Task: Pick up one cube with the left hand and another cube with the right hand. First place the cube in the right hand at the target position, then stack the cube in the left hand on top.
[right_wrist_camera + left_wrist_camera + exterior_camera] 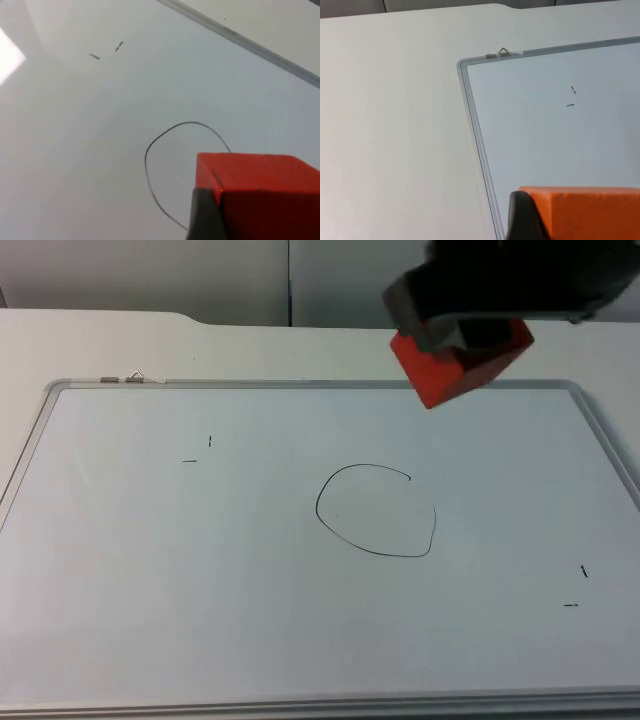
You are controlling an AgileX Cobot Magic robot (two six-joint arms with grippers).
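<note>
A red cube (455, 365) hangs in the air over the whiteboard's far edge, right of centre, with my right gripper (458, 338) shut on it. The right wrist view has that red cube (260, 195) against a black fingertip (205, 217), hiding the lower right part of the hand-drawn black circle (167, 165). In the top view the circle (377, 510) lies on the board a little nearer and left of the cube. My left gripper (580, 222) is shut on an orange cube (585, 212), held above the board near its left rim.
The whiteboard's metal rim (300, 383) frames the work area on the white table. Small pen marks sit at the board's left (200, 450) and front right (578, 588). A metal hanger clip (499, 53) sits at the board's far left corner.
</note>
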